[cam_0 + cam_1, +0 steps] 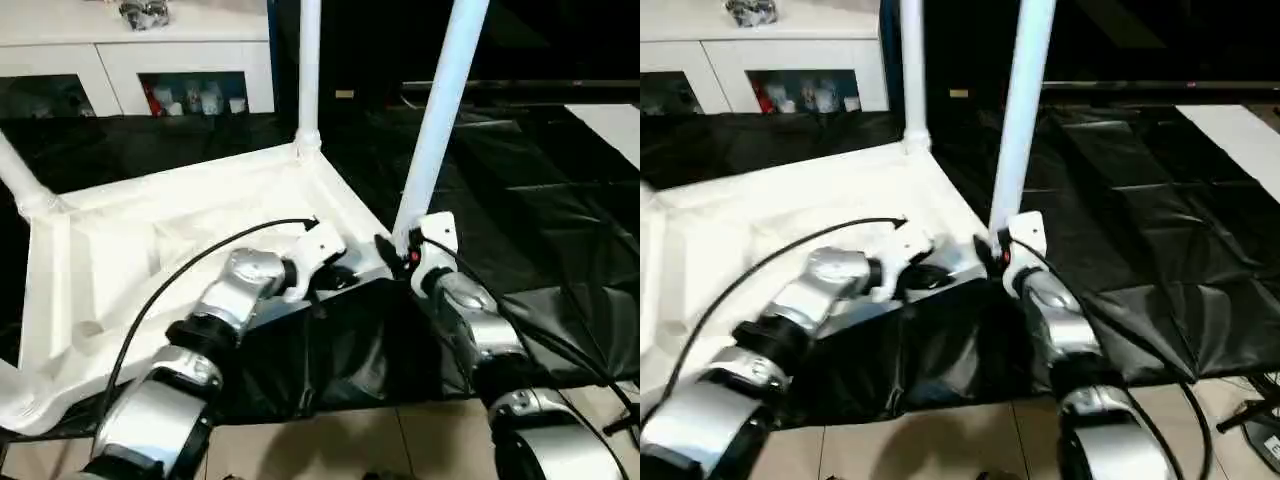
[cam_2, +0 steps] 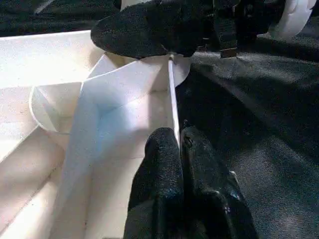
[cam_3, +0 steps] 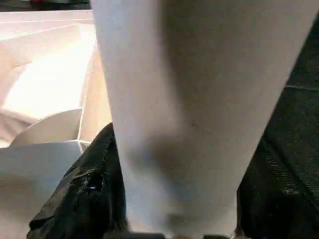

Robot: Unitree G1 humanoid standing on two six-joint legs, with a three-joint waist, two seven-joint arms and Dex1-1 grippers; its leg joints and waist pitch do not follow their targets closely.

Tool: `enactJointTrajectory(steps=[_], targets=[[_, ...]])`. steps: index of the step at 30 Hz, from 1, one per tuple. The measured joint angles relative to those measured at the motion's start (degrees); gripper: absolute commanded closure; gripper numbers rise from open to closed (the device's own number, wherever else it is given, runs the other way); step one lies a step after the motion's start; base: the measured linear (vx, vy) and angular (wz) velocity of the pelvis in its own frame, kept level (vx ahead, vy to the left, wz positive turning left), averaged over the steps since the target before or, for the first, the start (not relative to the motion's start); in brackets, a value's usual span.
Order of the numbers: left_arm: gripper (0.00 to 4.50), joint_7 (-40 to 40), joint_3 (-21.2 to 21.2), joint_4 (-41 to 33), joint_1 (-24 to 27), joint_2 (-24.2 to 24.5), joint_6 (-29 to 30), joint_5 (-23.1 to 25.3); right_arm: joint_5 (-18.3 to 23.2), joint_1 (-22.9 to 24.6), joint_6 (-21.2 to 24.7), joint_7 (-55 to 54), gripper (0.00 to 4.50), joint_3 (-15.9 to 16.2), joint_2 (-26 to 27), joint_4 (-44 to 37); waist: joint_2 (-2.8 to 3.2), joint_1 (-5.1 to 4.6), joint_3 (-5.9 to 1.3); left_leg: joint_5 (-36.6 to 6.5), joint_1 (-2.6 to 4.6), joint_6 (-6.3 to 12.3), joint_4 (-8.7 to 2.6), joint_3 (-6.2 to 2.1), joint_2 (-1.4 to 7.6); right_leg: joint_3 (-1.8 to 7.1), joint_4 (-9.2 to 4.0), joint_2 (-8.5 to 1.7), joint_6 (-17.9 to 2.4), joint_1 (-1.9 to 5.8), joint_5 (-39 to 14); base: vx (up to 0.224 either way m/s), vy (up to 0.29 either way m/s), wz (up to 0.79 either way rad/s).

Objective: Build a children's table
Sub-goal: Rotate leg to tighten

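Nearest the camera, two silver forearms reach out over a pale tiled floor [image 1: 330,440] toward a black sheet [image 1: 560,230] spread over a table. On that sheet lies the white tabletop [image 1: 150,260], underside up, its raised rim and ribs showing; its near-left part is cut off by the picture edge. The left gripper [image 2: 180,149] rests at the tabletop's near right rim, its two black fingers pressed together with no gap, the thin edge of the rim running up from just beyond their tips. Whether they pinch that edge or merely touch it is hard to make out. Just beside it, at the near right corner, the right gripper [image 1: 395,250] has its jaws spread around the foot of a white tube leg [image 1: 440,110], which rises tilted from the corner socket and is cut off at the top. One black finger [image 3: 79,194] shows beside the tube; the socket itself is hidden behind the gripper. Farther back, a second leg [image 1: 309,70] stands upright in the far right corner, and a third [image 1: 20,175] slants off the left edge. Beyond stands a white cabinet [image 1: 130,60] with glass doors, its contents blurred.
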Motion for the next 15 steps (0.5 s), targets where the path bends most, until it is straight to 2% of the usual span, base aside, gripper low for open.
enactJointTrajectory(steps=[1,5,6,8,13,15], targets=[[4.5,0.0,0.0,0.0,0.0,0.1,-0.3,0.1,-0.1,-0.2,-0.7,-0.3,1.14,0.0,0.2,0.6,0.01,-0.05,0.0,0.0,0.0,0.0,0.0,0.0,0.0,0.0,0.0,0.0,0.0,-0.01,0.0,0.0,0.0,0.0],[4.5,-0.9,-0.9,0.0,0.0,0.5,-2.0,0.1,-0.7,-1.0,-1.9,-0.2,1.05,-0.1,-0.2,2.1,0.1,0.16,0.06,0.0,-0.13,0.0,0.01,0.0,0.01,0.01,0.0,0.0,0.0,-0.07,0.0,0.0,0.0,0.0],[4.5,-1.4,-0.9,0.0,0.0,1.0,-2.4,0.1,-0.7,-1.0,-2.1,0.2,0.8,0.0,-0.3,2.1,0.13,0.09,0.08,0.0,-0.18,0.0,0.01,-0.01,0.02,0.01,0.01,0.0,0.0,-0.09,0.0,0.0,0.0,0.0],[4.5,-3.0,-1.1,0.2,0.0,2.1,-4.1,-0.1,-0.6,-1.0,-2.7,2.6,0.71,0.5,-1.3,2.0,0.14,0.05,0.09,0.0,-0.3,0.0,0.01,-0.01,0.02,0.01,0.01,0.0,0.0,-0.19,0.0,0.0,0.0,0.0],[4.5,-7.4,-1.0,0.5,0.0,5.2,-7.0,-0.6,0.3,-0.7,-3.1,12.7,0.71,1.6,-3.8,1.3,0.15,0.23,0.09,0.0,-0.68,0.01,0.04,-0.02,0.07,-0.01,0.09,0.02,-0.3,-0.55,0.2,0.0,0.0,0.0],[4.5,-10.2,-1.0,1.1,-0.1,6.4,-8.2,-1.2,0.9,0.7,-3.1,20.1,0.71,2.4,-6.0,-0.1,0.15,0.62,0.09,0.0,-0.71,0.02,0.05,-0.01,0.06,0.0,0.05,0.01,-0.3,-0.53,0.2,0.0,0.0,0.0]])
